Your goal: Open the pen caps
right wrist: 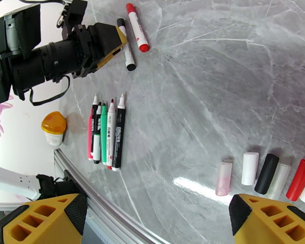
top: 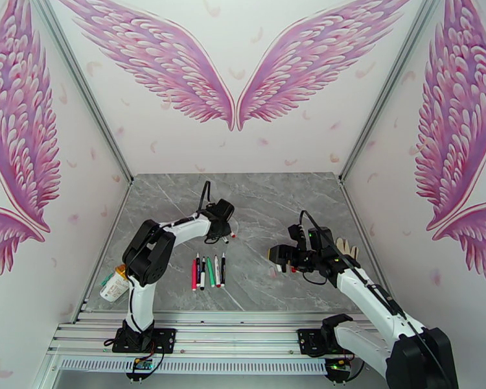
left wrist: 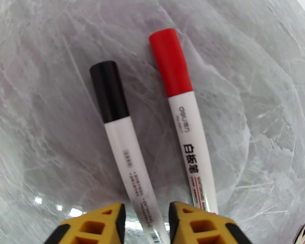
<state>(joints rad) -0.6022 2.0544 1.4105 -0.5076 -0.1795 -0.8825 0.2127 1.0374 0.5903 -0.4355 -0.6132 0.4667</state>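
**Left gripper over two capped pens**

The left gripper (left wrist: 147,213) straddled the black-capped pen (left wrist: 128,159), jaws narrow; whether they clamped it could not be told. The red-capped pen (left wrist: 193,147) lay just beside it. Six uncapped pens (right wrist: 111,135) lay nearer the arm bases. The right gripper (right wrist: 156,220) hung wide open, holding nothing, six loose caps (right wrist: 250,168) near one finger.

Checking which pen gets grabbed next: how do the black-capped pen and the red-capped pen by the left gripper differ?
The black-capped pen carries fine small print; the red-capped pen carries bold black characters. The black-capped pen's barrel runs into the gap between the jaws of the left gripper; the red-capped pen's passes outside that gap. Both: white barrels, caps on, flat on the table.
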